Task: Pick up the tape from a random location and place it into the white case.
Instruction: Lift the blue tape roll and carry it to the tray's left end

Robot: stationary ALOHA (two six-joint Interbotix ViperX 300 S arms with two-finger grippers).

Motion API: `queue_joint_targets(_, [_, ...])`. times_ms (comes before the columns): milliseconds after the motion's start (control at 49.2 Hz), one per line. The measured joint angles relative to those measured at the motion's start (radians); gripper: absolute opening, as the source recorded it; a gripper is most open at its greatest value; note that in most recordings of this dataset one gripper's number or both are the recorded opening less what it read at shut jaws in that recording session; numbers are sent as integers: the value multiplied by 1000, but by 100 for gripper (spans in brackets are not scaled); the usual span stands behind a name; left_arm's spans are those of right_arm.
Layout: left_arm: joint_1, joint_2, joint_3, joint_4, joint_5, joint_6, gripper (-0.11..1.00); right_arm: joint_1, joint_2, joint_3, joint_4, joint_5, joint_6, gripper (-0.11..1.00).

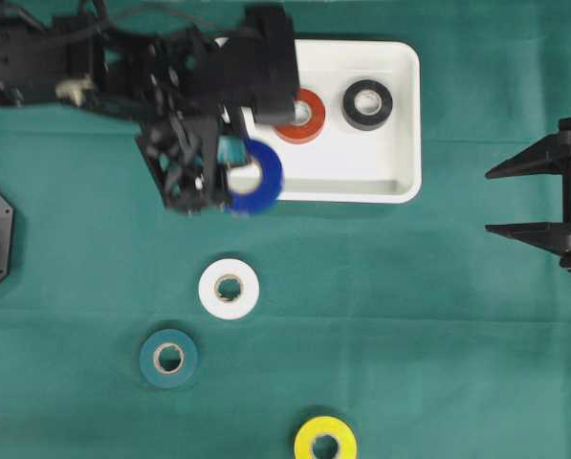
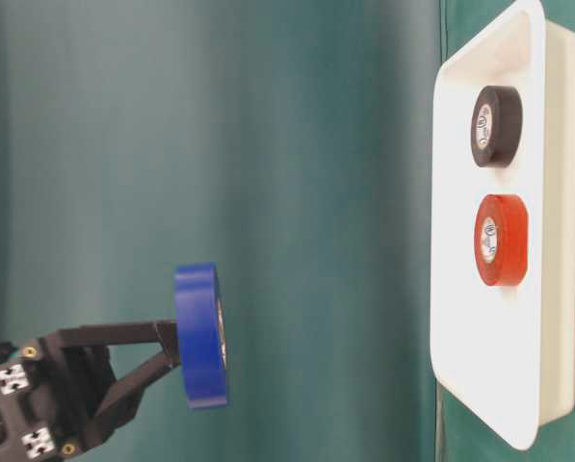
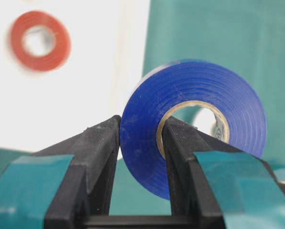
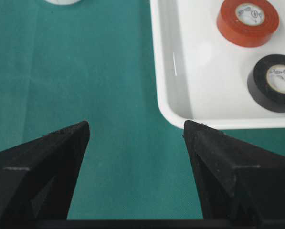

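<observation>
1. Blue is your cue in the overhead view: the blue tape roll [image 1: 256, 178] is carried by the left gripper [image 1: 230, 170], and it hangs over the near-left edge of the white case [image 1: 407, 115]. Part of the roll overlaps the rim, part is over the green cloth [image 1: 438, 316]. You should bring it further over the open floor of the case before letting go, well clear of the red roll [image 1: 301, 116] and the black roll [image 1: 367, 103] lying inside. The white roll [image 1: 229, 288], teal roll [image 1: 168, 358] and yellow roll [image 1: 325, 443] wait on the cloth.

2. From table level, you see the roll [image 2: 200, 335] pinched on edge and held well off the case [image 2: 460, 289]. Lower it close to the floor first; dropped from here, I judge it could roll or bounce out.

3. Through the left wrist camera, one finger [image 3: 99, 157] sits on the roll's outer face and the other passes through its core, clamped tight on the wall of the roll [image 3: 147, 138]. Open slowly so the inner finger slips free without dragging it.

4. In the right wrist view, the right gripper [image 4: 136, 131] stands wide apart and holds nothing, just beside the case corner [image 4: 173, 112]. Keep it parked there.
</observation>
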Motion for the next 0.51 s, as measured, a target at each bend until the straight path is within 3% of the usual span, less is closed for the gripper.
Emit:
queue_joint_targets(305, [173,-6,17,0,-14,0,22,0,0,-3,-2,2,0,76])
queue_joint_targets(508, [236,-6,17,0,-29,0,22,0,0,-3,-3,2,0,76])
